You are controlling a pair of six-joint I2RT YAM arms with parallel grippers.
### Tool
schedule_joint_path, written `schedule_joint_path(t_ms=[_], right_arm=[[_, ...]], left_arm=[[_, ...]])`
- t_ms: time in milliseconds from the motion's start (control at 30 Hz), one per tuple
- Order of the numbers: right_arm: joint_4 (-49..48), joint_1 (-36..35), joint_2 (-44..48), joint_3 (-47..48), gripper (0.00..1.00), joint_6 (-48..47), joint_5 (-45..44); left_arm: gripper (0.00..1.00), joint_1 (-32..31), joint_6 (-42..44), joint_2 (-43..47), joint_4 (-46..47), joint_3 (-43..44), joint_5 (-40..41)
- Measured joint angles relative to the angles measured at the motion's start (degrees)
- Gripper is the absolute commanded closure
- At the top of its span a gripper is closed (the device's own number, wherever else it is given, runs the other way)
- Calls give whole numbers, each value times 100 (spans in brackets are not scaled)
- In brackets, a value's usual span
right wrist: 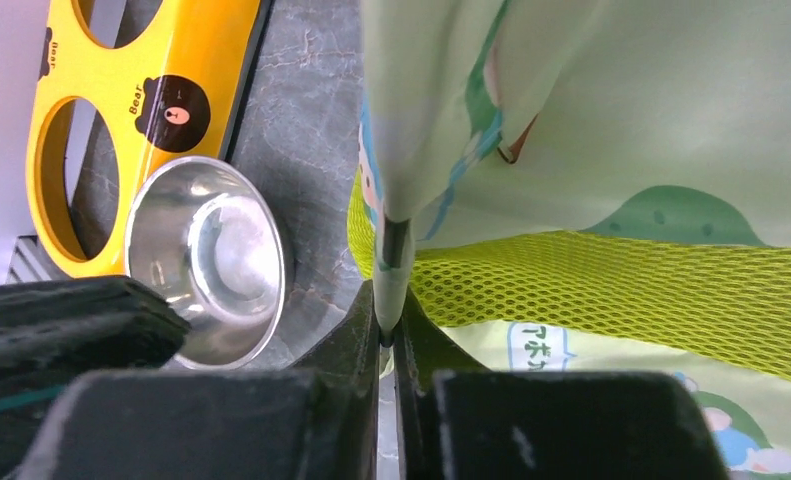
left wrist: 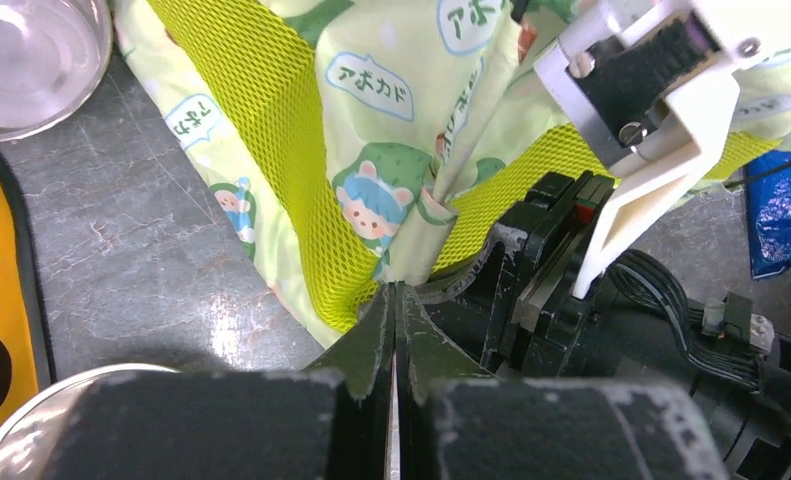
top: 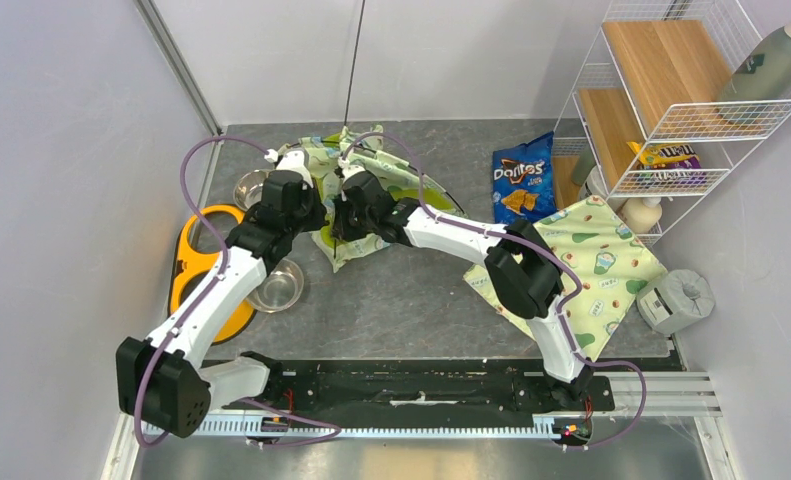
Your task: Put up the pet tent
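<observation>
The pet tent [top: 366, 195] lies crumpled at the back middle of the table, pale green avocado print with lime mesh panels. My left gripper [top: 306, 212] is at its left side; in the left wrist view the gripper [left wrist: 396, 292] is shut on a bunched fold of the tent fabric [left wrist: 411, 200]. My right gripper [top: 349, 222] is right next to it; in the right wrist view the gripper [right wrist: 388, 325] is shut on a thin pole end [right wrist: 392, 270] coming out of the tent's fabric sleeve. The two grippers nearly touch.
A yellow bowl stand [top: 206, 265] with steel bowls [top: 279, 285] lies at the left. The flat avocado-print pad [top: 581, 270] lies at the right, by a Doritos bag [top: 523, 180], a white wire shelf [top: 671, 100] and a grey roll [top: 683, 298].
</observation>
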State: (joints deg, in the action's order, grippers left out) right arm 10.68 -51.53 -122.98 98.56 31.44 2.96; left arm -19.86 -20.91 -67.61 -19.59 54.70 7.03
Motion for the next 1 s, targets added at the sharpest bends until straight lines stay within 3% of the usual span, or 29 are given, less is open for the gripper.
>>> schedule_joint_path(t_ms=[100,333,567,633,700,900,1000], right_arm=[[120,0,0,0,64,13,140],[654,0,321,-103,39,-13,378],[1386,114,1419,-42,29,-313,739],[1644,302,1617,264,27,-472,953],[1891,629,1670,726,24,-691,1143],[2409,1749,1464,1880,20,-1707,1292],[2616,1947,1093,2391,20,-2347,1545]], left_arm=[[96,2,0,74,-7,0,92],[84,2,2,330,-61,0,345],[66,2,15,682,-149,17,487],[47,2,20,785,-168,33,490],[36,2,57,903,-190,35,487],[22,2,81,1318,-341,37,470],[20,2,92,1493,-439,42,461]])
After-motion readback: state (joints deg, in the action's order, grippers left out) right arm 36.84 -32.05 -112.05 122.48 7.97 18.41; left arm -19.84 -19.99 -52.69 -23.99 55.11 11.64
